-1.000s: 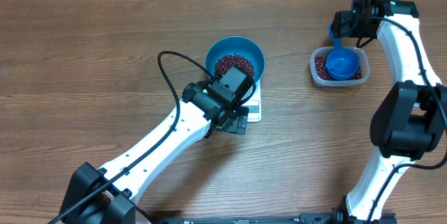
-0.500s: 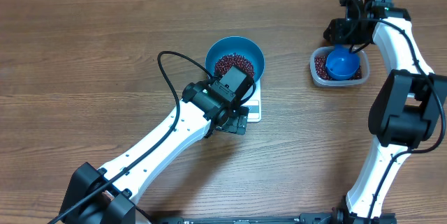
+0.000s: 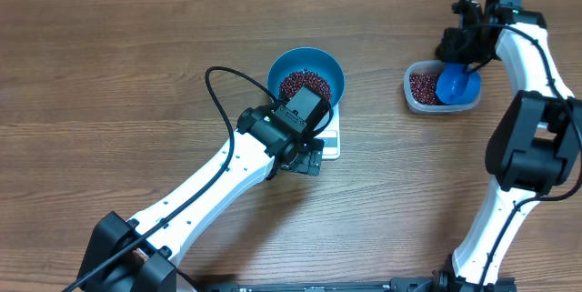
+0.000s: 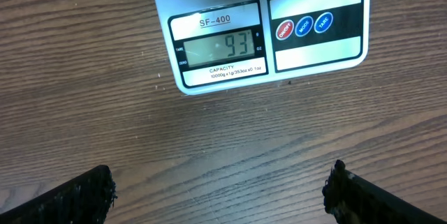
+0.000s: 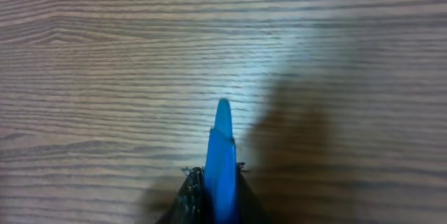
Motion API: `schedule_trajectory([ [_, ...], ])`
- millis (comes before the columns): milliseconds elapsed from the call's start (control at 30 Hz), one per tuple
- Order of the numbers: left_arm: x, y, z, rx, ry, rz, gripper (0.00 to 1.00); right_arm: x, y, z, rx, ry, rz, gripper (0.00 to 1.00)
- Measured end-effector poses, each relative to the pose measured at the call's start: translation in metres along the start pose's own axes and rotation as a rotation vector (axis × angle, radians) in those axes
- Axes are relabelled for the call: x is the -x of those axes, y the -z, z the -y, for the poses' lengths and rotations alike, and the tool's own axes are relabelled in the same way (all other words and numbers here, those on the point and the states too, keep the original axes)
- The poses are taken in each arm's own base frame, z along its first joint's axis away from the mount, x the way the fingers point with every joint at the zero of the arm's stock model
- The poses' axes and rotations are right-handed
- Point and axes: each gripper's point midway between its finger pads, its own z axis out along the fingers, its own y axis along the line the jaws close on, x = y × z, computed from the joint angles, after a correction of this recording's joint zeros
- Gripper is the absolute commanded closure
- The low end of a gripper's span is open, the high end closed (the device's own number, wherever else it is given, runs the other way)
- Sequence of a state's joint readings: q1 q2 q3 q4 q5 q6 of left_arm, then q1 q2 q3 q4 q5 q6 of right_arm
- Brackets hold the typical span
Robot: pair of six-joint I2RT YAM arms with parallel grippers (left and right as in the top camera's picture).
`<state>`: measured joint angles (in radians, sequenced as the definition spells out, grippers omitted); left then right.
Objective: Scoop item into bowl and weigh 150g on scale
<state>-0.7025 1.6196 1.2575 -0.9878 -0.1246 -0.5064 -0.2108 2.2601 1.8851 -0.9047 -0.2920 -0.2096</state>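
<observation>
Wooden worktop [image 3: 136, 55], two arms at work.

- Centre: the round, deep bright-blue bowl [image 3: 278, 66] sits on the small white square digital scale [image 4: 258, 28]. It covers most of the platform and leaves only the display edge showing. A heap of small dark red-brown beans [image 3: 305, 82] lies in the bowl's bottom.
- The left fingers [image 4: 77, 197] are spread wide and empty, hovering over bare wood just beside the scale's front edge. Neither finger touches anything. The arm seems parked there so its wrist camera faces the display and the reading can be checked between loads.
- The display shows 93 and the target is 150, so the bowl looks roughly three fifths filled. More beans are needed.
- Far right, well apart from the scale: a clear rounded-rectangular plastic tub [image 3: 409, 92] holds the bean supply [image 3: 423, 84]. A small blue plastic handled scoop [image 3: 455, 85] rests with its cup in the tub's right end.
- The right fingers [image 5: 190, 199] are pressed together on the scoop's thin handle, pinching it edge-on; the handle's tip pokes out past them. Gripping at the handle end probably keeps the fingers clear of the beans while the cup digs.
- Likely step in hand: taking another load.
- Risk: an overfull scoop could overshoot the target or spill on the way across.
</observation>
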Motion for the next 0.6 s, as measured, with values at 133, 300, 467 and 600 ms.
schedule_trajectory([
  [133,0.0,0.0,0.0,0.0,0.0,0.0,0.0,0.004,0.013,0.003,-0.007,-0.005,0.021,0.96],
  [300,0.0,0.0,0.0,0.0,0.0,0.0,0.0,0.017,0.038,-0.004,-0.011,0.014,0.077,0.96],
  [467,0.0,0.0,0.0,0.0,0.0,0.0,0.01,0.024,0.054,-0.016,0.028,0.027,0.115,0.96],
  [600,0.0,0.0,0.0,0.0,0.0,0.0,0.0,0.026,0.064,-0.022,0.045,0.033,0.129,0.96],
])
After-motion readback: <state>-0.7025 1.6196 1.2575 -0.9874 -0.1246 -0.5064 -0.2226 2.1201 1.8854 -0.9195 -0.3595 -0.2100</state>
